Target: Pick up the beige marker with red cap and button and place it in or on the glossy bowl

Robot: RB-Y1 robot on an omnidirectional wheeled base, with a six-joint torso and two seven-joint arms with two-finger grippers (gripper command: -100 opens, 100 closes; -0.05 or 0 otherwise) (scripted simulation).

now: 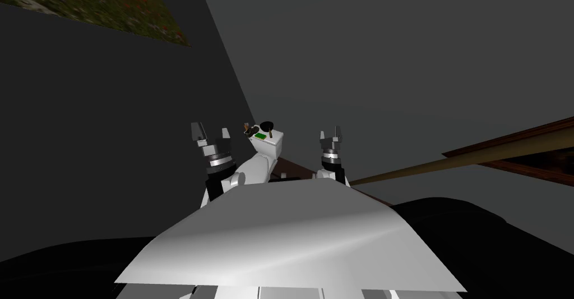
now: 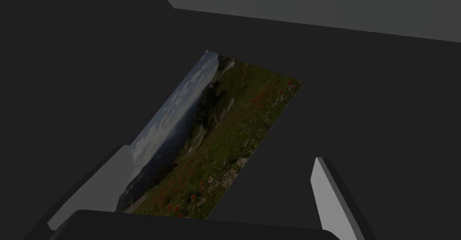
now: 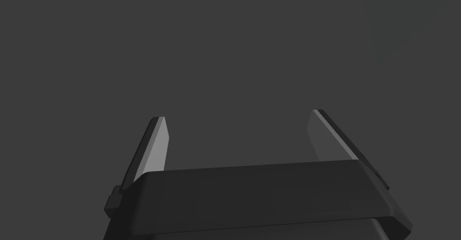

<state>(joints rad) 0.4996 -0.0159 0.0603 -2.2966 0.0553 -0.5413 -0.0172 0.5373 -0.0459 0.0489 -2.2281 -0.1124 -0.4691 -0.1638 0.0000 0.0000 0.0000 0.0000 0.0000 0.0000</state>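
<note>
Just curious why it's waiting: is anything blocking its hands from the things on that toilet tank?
Nothing visible. The open left gripper and right gripper hover short of the toilet tank; its items are tiny but can be told apart.

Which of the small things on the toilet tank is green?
The flat patch lying on the lid; the round thing beyond it is black, the stick brown.

Dim, flat light everywhere; walls (image 1: 392, 43) splay toward the corners, probably from the wide lens.
</note>
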